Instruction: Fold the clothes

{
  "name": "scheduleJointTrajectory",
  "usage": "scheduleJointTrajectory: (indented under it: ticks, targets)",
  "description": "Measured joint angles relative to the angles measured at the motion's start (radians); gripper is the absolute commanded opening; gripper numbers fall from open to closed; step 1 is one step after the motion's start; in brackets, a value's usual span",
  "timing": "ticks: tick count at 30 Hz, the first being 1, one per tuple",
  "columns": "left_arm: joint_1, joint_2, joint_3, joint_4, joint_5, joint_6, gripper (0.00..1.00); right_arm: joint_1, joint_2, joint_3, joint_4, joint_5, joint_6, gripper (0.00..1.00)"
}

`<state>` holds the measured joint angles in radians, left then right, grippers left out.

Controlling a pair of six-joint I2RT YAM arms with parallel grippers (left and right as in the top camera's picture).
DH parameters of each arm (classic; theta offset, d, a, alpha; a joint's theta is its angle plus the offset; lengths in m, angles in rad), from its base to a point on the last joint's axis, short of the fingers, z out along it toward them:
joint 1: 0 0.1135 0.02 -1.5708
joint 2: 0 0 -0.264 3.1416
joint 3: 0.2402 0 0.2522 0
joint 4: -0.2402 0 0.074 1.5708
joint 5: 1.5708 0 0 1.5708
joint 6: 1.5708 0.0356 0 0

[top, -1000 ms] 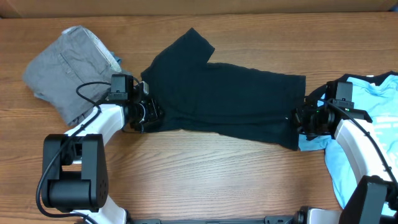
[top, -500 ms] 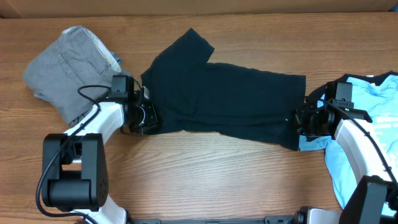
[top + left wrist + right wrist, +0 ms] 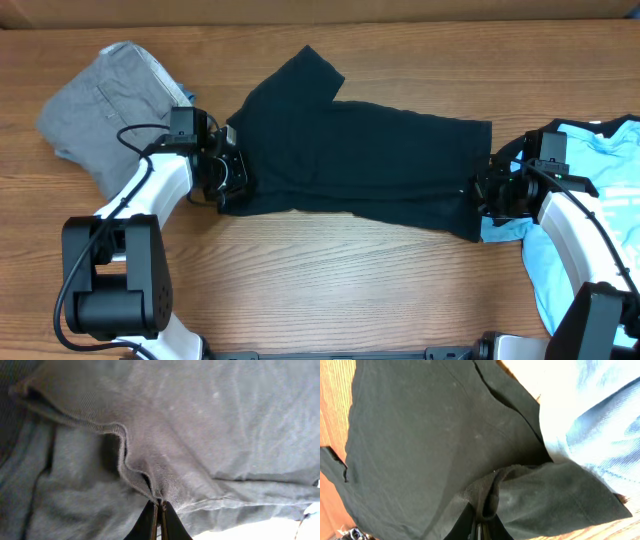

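The black T-shirt [image 3: 360, 160] lies stretched across the middle of the table, one sleeve pointing up toward the far edge. My left gripper [image 3: 228, 180] is shut on the shirt's left edge; in the left wrist view the fingertips [image 3: 159, 510] pinch a fold of the cloth [image 3: 200, 420]. My right gripper [image 3: 484, 192] is shut on the shirt's right edge; in the right wrist view the fingertips [image 3: 479, 522] pinch a rolled hem of the black shirt [image 3: 430, 435]. The grey trousers [image 3: 110, 100] lie folded at the far left. The light blue T-shirt [image 3: 580, 220] lies at the right.
The wooden table [image 3: 330, 290] shows bare in front of the shirt. The light blue shirt [image 3: 590, 415] lies right beside the black shirt's right edge, under my right arm. The grey trousers sit close behind my left arm.
My left gripper has closed on the shirt's left edge. The right arm has not moved.
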<state>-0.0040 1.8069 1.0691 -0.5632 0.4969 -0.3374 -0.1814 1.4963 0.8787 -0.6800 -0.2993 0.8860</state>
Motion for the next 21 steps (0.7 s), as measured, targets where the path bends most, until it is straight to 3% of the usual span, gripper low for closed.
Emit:
scheduleJointTrajectory:
  ticks: [16,18,20,21]
  targets:
    - [-0.001,0.0,0.053,0.193,0.057,-0.029,0.04,0.0,0.0,0.0,0.06,0.062,-0.028,0.04]
    - [-0.003,0.0,0.054,0.207,0.057,-0.03,0.1,0.0,0.0,0.0,0.061,0.071,-0.031,0.04]
    - [-0.01,0.0,0.054,0.218,0.057,-0.032,0.32,0.0,0.0,0.0,0.066,0.075,-0.032,0.06]
    - [-0.014,0.0,0.054,0.219,0.056,-0.031,0.4,0.0,0.0,0.0,0.067,0.079,-0.034,0.13]
